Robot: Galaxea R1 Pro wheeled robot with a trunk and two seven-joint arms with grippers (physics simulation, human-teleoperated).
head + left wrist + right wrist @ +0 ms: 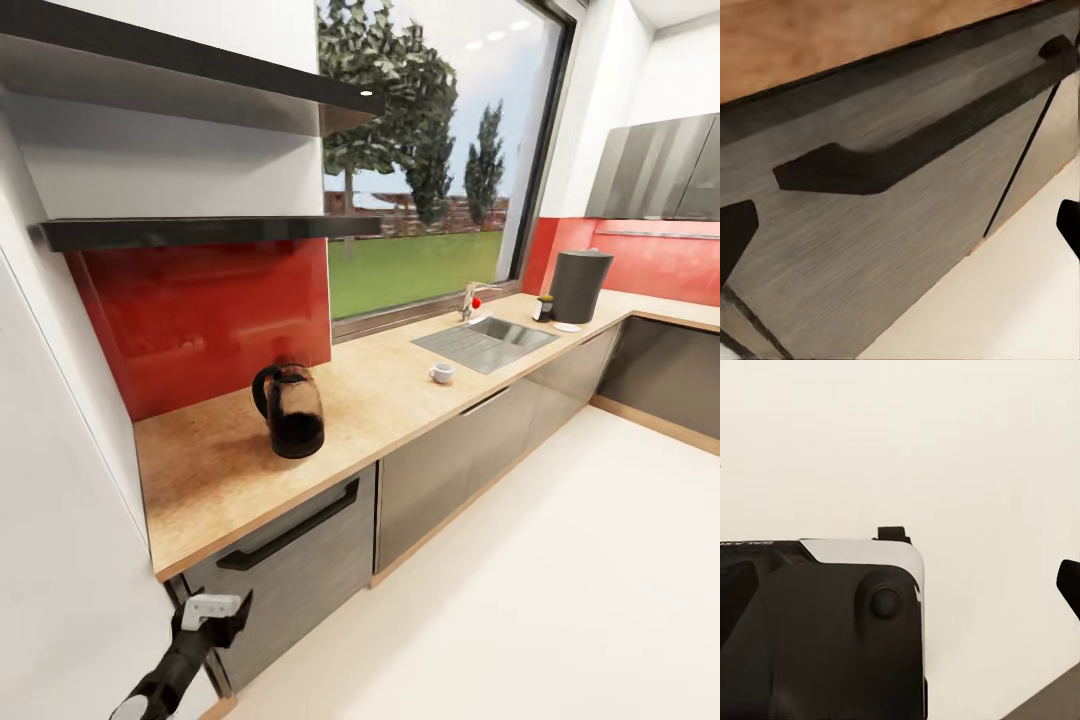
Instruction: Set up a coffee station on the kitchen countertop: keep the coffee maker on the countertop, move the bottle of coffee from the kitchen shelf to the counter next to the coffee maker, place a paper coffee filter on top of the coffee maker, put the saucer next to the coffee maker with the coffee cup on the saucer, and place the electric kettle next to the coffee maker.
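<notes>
On the long beige countertop (400,400) the dark glass electric kettle (290,410) stands near the left end. The white coffee cup (441,373) sits in front of the sink. Far right stands the dark coffee maker (580,285), with the yellow-capped bottle of coffee (545,308) and the white saucer (567,327) beside it. The paper coffee filter is out of view. My left gripper (900,229) hangs open, low in front of a grey drawer front (892,247) below the counter's left end. My right gripper (900,589) is open over the floor, holding nothing.
Two dark wall shelves (200,232) hang above the red backsplash. A steel sink (485,343) with a faucet (470,298) is set into the counter under the window. The drawer has a black bar handle (915,142). Pale floor (560,580) spreads to the right.
</notes>
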